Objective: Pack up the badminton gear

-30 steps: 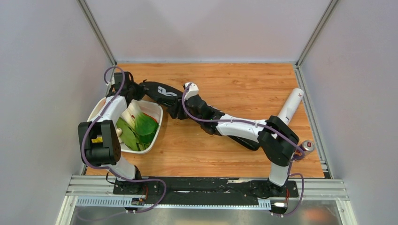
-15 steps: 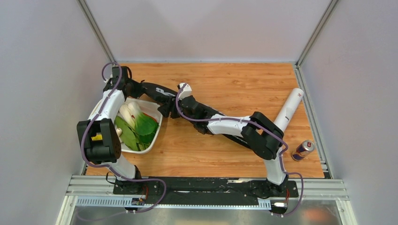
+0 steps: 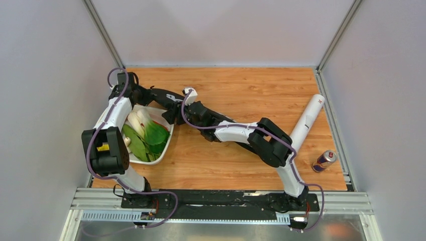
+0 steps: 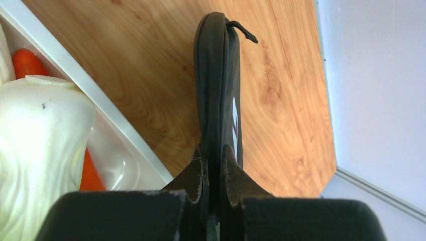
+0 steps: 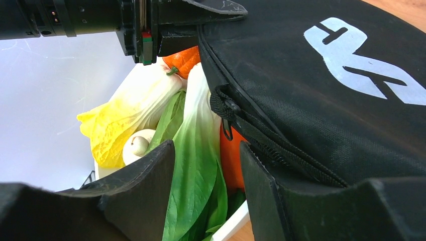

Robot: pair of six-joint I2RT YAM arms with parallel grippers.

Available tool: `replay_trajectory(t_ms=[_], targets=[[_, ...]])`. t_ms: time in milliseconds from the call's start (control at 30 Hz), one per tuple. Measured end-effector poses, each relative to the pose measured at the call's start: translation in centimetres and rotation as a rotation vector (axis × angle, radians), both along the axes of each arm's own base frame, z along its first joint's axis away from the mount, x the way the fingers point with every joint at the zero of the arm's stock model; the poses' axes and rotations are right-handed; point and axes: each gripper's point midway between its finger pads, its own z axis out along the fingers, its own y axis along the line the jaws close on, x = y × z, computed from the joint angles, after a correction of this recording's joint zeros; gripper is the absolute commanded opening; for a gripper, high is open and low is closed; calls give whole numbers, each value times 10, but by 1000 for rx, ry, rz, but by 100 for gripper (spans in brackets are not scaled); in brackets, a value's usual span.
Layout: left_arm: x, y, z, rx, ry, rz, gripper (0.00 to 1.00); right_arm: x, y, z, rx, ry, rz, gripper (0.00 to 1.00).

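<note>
Where the left arm (image 3: 114, 118) is stretched up the left side of the tabletop (image 3: 241, 90), a white tray (image 3: 170, 134) of vegetables (image 3: 153, 136) is seen under it, near the left edge. Green leaves, a pale yellow-tipped cabbage and a carrot (image 4: 24, 59) are piled in the tray.

The left fingers (image 4: 197, 176) are clamped on the bag (image 4: 213, 85), which is pinched by one end. In the left wrist view the bag is seen edge-on, running straight away from the fingers, just beside the tray's rim. From above, the bag is seen past the tray's far side, running rightward from the left fingers. Whether its far end rests on the tabletop cannot be told.

The right arm (image 3: 241, 133) is reached across from the right base to the bag, close to the left fingers. The right fingers (image 5: 143, 191) are parted and nothing is gripped. A green leaf is seen through the gap. The bag's zip (image 5: 261, 135) is just beside the right-hand finger in that view, and a white logo (image 5: 361, 65) is printed on the bag's face.

The white tube (image 3: 307, 122) is laid on the tabletop at the right, well apart from the bag and angled toward the far right corner. A can (image 3: 324, 160) is stood upright near the tube's near end, by the right edge.
</note>
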Motion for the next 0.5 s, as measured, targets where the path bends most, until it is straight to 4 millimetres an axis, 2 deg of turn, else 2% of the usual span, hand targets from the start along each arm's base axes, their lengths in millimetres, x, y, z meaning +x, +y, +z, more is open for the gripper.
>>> replay_trajectory(t_ms=[233,500], targets=[[-1,-1,-2,-8,-23,-4,0,2,1,-4,-4,2,-14,55],[-1,0,-3,-17,-41,7,0,11,6,-5,-8,-2,-37,40]])
